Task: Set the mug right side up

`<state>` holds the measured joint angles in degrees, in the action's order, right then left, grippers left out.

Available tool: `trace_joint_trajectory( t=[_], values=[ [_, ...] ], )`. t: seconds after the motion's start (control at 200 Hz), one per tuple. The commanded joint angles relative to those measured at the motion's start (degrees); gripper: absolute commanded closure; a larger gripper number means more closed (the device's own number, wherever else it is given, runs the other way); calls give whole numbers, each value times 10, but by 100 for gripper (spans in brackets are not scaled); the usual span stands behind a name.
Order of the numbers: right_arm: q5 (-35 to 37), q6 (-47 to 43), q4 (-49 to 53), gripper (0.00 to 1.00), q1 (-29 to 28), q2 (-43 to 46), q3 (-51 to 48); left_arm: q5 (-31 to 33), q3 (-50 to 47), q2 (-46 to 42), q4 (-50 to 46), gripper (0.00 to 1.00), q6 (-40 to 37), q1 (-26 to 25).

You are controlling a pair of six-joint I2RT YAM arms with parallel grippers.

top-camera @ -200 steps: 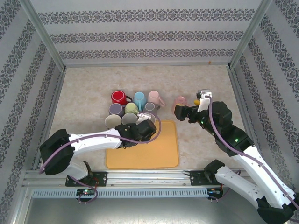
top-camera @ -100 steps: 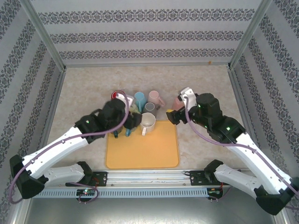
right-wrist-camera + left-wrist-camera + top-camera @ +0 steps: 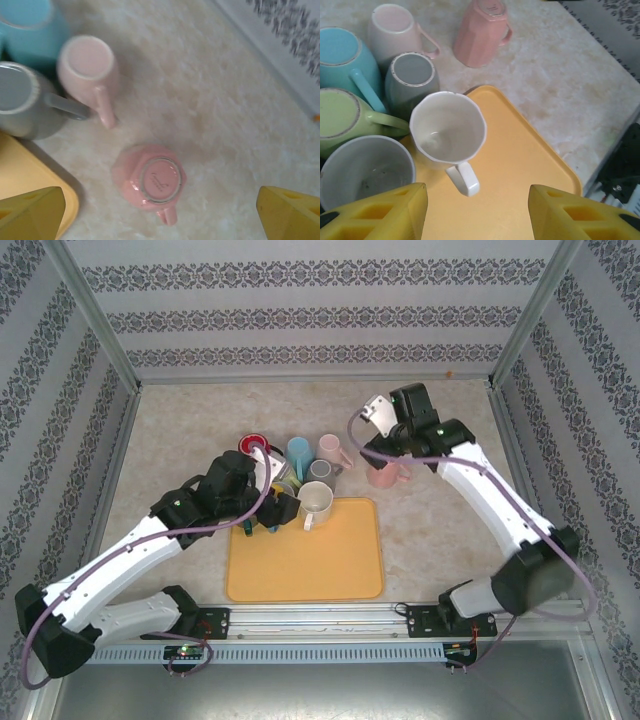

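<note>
Robot lab test cell showing: patterned wall panels (image 3: pixel 320 320) enclosing marble-look counter (image 3: pixel 440 420) on three sides, aluminium frame posts (image 3: pixel 94 315) rising at corners, left arm (image 3: pixel 120 550), right arm (image 3: pixel 500 505) sitting bolted to slotted rail (image 3: pixel 320 625) along near edge.

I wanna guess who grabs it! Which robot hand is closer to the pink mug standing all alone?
Right. The right gripper hangs open just above the pink mug. The left gripper is farther off, open over the tray by the white mug.
</note>
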<state>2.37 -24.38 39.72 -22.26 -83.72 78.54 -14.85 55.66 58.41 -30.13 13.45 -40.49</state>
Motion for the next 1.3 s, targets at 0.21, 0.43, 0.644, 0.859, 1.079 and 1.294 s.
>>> trace_joint_trajectory(
  t=[0.21, 0.43, 0.644, 0.859, 1.079, 1.294],
  values=[
    [-54, 42, 99, 2, 39, -140, 80, -54, -6, -34, 32, 45, 2, -2],
    [-42, 24, 115, 2, 45, -199, 102, -64, -8, -41, 40, 45, 8, -3],
    [-35, 21, 126, 2, 45, -241, 105, -68, -9, -38, 42, 46, 8, -4],
    [-9, 8, 123, 3, 46, -276, 95, -63, -10, -39, 43, 46, 6, -3],
    [-31, 16, 129, 19, 53, -295, 97, -52, -11, -39, 43, 46, 2, -3],
    [-52, 34, 132, 41, 54, -275, 107, -37, -12, -39, 42, 46, -2, -3]
  ],
)
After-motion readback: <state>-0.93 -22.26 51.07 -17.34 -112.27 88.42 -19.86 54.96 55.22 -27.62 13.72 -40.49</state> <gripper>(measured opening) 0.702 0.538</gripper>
